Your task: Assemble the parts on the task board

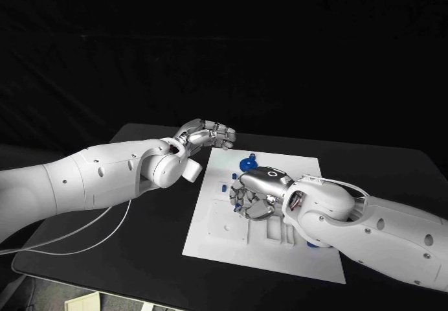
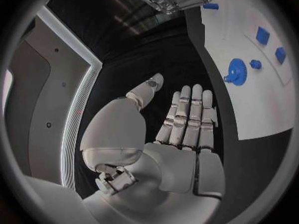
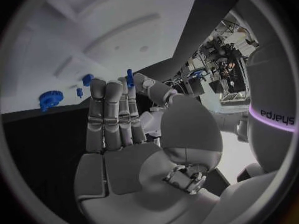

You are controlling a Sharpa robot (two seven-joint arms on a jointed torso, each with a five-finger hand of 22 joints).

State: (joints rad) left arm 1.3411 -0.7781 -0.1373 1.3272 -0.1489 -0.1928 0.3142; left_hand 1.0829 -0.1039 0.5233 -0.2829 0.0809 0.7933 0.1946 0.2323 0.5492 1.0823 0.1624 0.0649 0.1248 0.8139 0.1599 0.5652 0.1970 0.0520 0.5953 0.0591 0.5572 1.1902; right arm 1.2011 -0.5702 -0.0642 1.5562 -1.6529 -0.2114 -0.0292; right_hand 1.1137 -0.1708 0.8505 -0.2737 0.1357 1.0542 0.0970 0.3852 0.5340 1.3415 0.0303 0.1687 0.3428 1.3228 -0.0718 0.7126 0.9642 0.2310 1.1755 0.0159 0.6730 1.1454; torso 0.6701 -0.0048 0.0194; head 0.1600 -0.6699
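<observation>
The white task board [image 1: 217,232] lies in the middle of the black table. A blue gear [image 1: 247,162] stands near its far edge, also seen as the blue gear [image 2: 236,72] and the blue gear [image 3: 50,98]. My right hand [image 1: 257,192] hovers low over the board's middle, palm down. A small blue peg [image 3: 129,78] sits pinched between its thumb and a fingertip. My left hand [image 1: 207,136] hangs above the board's far left corner with its fingers [image 2: 187,117] partly bent and nothing in them. Small blue pieces [image 2: 262,35] lie on the board.
More small blue parts [image 3: 87,78] lie close to the gear. A white cable [image 1: 98,228] runs over the table on the left under my left arm. My right forearm [image 1: 373,227] covers the board's near right part.
</observation>
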